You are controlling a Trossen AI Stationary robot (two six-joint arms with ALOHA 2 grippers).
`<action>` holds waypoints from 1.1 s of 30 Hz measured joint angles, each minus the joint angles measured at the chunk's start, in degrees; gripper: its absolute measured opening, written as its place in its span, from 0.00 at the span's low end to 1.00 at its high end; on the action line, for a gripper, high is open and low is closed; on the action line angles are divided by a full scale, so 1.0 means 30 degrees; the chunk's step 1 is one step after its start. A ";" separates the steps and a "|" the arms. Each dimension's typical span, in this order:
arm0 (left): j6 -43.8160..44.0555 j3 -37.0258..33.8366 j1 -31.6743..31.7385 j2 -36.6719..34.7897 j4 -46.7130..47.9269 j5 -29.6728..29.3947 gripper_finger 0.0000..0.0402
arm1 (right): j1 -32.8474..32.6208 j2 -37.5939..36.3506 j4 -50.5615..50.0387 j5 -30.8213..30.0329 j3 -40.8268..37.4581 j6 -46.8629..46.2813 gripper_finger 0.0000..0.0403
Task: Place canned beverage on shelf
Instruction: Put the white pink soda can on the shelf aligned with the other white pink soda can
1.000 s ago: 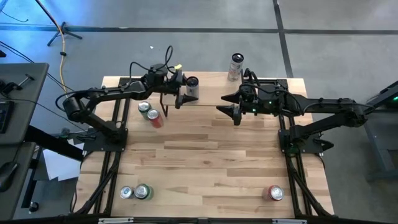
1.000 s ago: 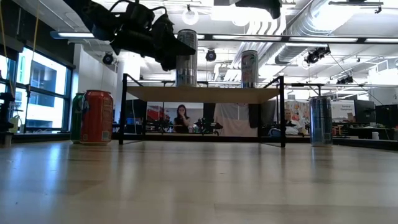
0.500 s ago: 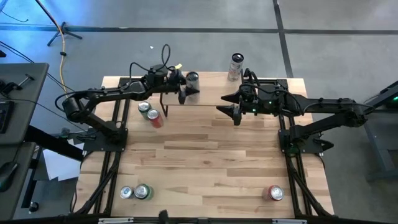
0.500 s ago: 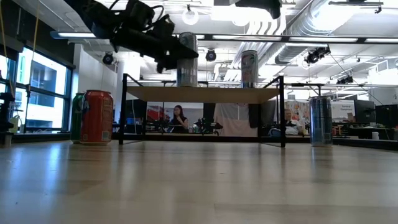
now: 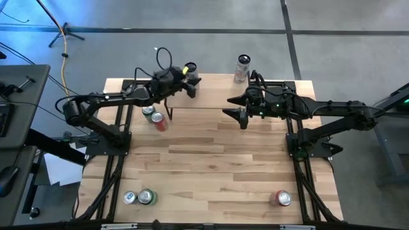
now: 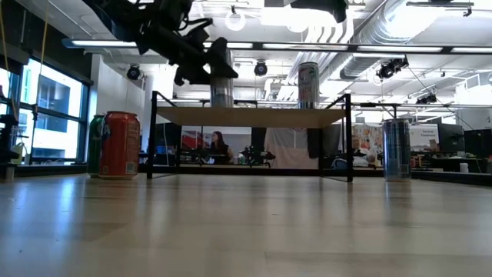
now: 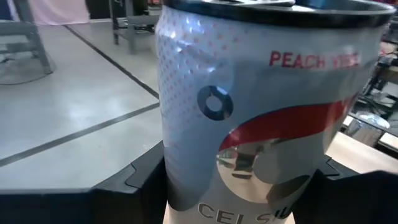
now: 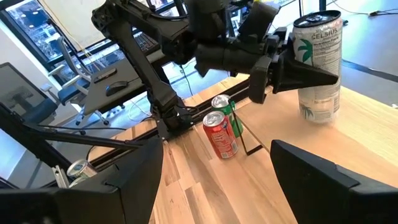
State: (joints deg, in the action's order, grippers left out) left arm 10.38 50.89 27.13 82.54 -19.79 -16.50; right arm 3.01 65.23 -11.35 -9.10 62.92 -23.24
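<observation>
The left gripper [image 8: 297, 67] pinches a silver can [image 8: 319, 67] that stands upright on the shelf [image 6: 250, 116], apparently near its far left end. The right gripper [image 5: 240, 113] hangs above the shelf's right part, fingers spread and empty. A second can [image 6: 308, 85] stands further right on the shelf.

— What do you see up top?
— Your left gripper [image 6: 211, 65] hangs over the shelf [image 6: 250, 115], its dark fingers round a silver can [image 6: 221, 91] that stands on the board. A second can [image 6: 308, 85] stands further right.

— And on the table?
— A red can [image 6: 121, 145] with a green can [image 6: 96, 145] just behind it, left of the legs; a blue can [image 6: 397, 149] to the right.
</observation>
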 joint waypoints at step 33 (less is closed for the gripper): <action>0.0522 0.0015 -0.3839 -0.0007 0.1311 -0.4034 0.59 | 0.0000 0.0000 -0.0007 0.0000 0.0000 -0.0091 0.70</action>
State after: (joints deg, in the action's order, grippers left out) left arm 11.94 50.94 15.62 82.52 -15.86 -28.60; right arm 3.01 65.23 -11.38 -9.10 62.92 -23.51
